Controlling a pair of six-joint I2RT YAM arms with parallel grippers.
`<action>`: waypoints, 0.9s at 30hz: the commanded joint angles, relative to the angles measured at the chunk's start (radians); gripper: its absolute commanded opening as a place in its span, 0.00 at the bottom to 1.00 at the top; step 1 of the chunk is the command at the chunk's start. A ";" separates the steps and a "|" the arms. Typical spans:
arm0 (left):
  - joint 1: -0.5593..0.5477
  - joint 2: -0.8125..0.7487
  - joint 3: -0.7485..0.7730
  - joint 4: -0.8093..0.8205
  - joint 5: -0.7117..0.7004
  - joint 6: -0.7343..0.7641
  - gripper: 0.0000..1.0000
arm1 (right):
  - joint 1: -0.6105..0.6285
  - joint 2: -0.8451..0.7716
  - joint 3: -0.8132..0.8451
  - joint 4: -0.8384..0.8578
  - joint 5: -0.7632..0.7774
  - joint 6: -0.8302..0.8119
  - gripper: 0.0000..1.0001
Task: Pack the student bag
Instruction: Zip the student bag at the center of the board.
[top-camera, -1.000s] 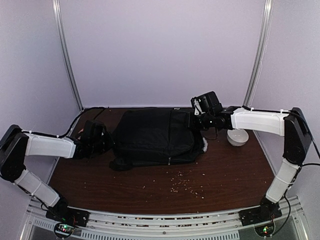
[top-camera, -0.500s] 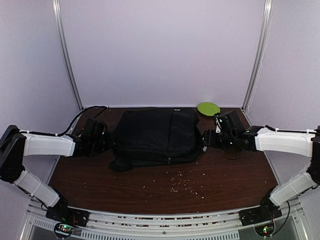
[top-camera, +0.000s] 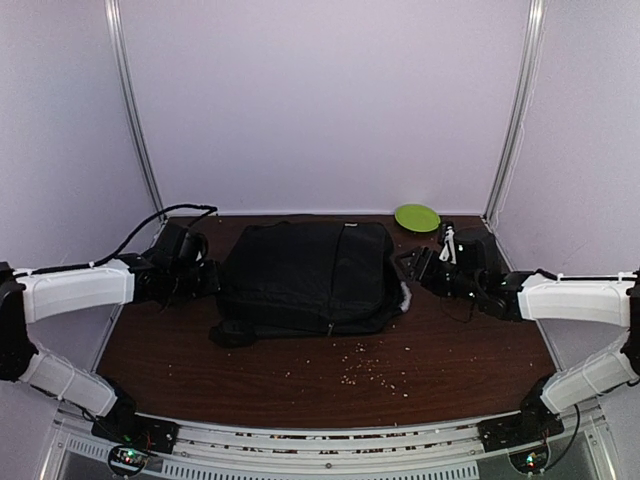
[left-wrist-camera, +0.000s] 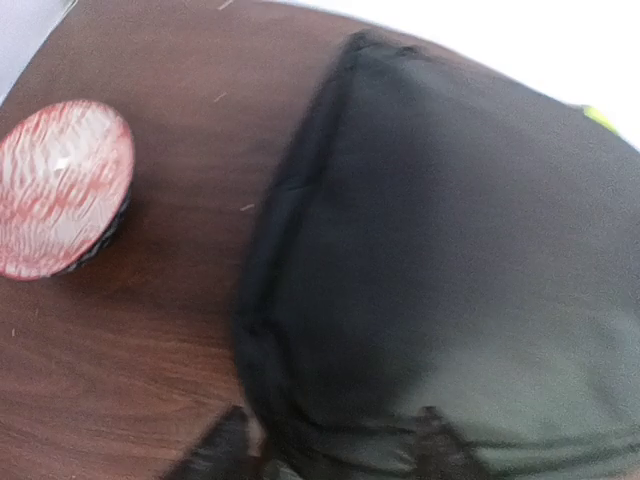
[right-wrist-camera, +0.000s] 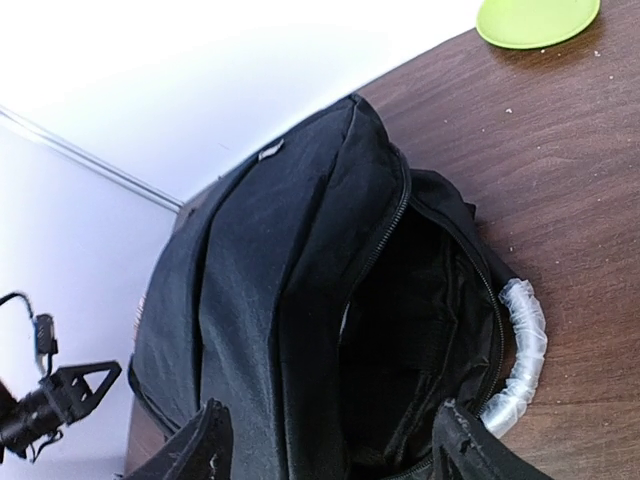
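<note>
On the table (top-camera: 450, 350), toward its far edge, the student bag (top-camera: 305, 275) lies unzipped, left gripper (left-wrist-camera: 330, 450) and right gripper (right-wrist-camera: 335, 445) both spread wide at opposite ends.

1. My left arm (top-camera: 75, 290) and right arm (top-camera: 575, 298) wear smooth white shells between black joints.
2. A long black cable (top-camera: 150, 222) loops off the left wrist.
3. Each black base (top-camera: 135, 432) carries what look like small green and red lights.

table (top-camera: 470, 350) bears student bag (top-camera: 305, 275), green plate (top-camera: 417, 217), crumbs (top-camera: 372, 370).
</note>
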 joint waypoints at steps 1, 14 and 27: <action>-0.133 -0.092 0.132 -0.064 -0.087 0.110 0.75 | -0.006 -0.054 -0.048 0.096 0.028 0.087 0.68; -0.425 0.291 0.593 -0.162 -0.169 0.343 0.85 | -0.006 -0.090 -0.126 0.070 0.075 0.171 0.63; -0.598 0.840 1.233 -0.376 -0.389 0.484 0.89 | -0.005 -0.431 -0.215 -0.233 0.280 0.130 0.63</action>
